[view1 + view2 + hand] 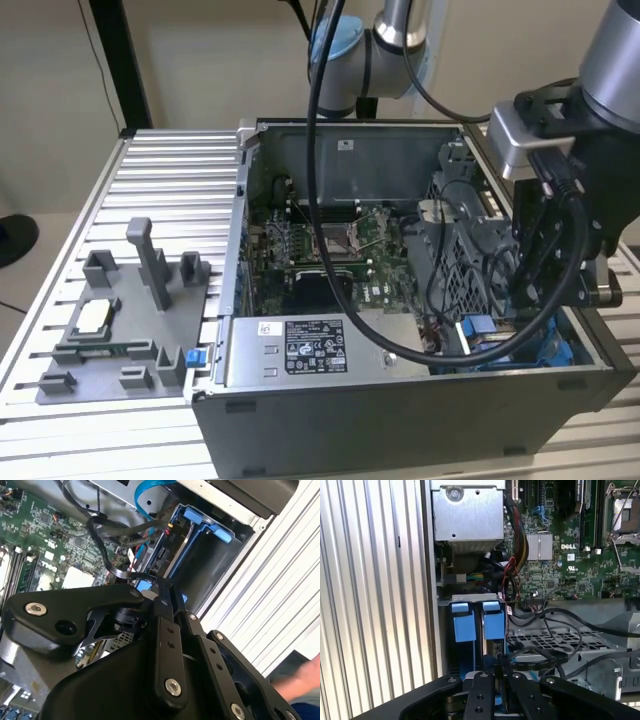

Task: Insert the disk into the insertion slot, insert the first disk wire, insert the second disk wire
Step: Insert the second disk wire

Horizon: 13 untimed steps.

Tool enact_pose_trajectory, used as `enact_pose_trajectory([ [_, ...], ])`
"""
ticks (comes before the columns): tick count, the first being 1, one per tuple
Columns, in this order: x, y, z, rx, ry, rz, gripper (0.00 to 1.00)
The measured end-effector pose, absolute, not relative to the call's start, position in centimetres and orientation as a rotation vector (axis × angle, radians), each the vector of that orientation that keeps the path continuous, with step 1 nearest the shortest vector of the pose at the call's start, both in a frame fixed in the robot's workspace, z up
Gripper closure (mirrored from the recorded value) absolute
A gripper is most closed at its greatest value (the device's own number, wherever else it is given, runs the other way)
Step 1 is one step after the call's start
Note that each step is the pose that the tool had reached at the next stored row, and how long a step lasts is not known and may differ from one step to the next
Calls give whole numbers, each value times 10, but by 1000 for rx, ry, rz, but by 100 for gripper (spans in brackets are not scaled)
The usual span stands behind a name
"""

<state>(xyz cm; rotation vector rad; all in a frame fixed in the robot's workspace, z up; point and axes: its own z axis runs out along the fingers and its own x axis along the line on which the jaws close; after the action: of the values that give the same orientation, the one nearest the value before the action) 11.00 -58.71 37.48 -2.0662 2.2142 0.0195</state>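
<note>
Where the work is: an open grey metal computer case [400,400] sits on a ribbed silver table [170,170]. The black robot gripper [499,672] is low in the corner of the case at the exterior view's right.

Disk: a dark box in a blue plastic holder [475,622] with two blue tabs. It sits down in the grey metal drive cage with little holes [555,642], so the disk looks already in its slot.

Fingers: the two thin black fingers [167,602] are pinched almost together at a thin black wire with a small blue plug [142,585], close by the disk's end. I think they hold the plug, but I cannot tell for sure.

How the wire will handle: light, soft and bendy, so it flops and may twist. The plug end is hard and small. That is the best place to hold it. The tiny pins inside may bend if pushed in crooked.

Other things: a green circuit board [580,555] fills the case floor. More loose black wires [555,615] loop over the cage. A grey plastic tray with upright posts [120,320] rests on the table, right beside the case.
</note>
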Motion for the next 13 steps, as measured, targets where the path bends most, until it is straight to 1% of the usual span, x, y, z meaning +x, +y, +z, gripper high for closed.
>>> enact_pose_trajectory([
  [6,110,-576,368,-2062,2217,18,100],
  [13,110,-572,360,-2060,2216,14,100],
])
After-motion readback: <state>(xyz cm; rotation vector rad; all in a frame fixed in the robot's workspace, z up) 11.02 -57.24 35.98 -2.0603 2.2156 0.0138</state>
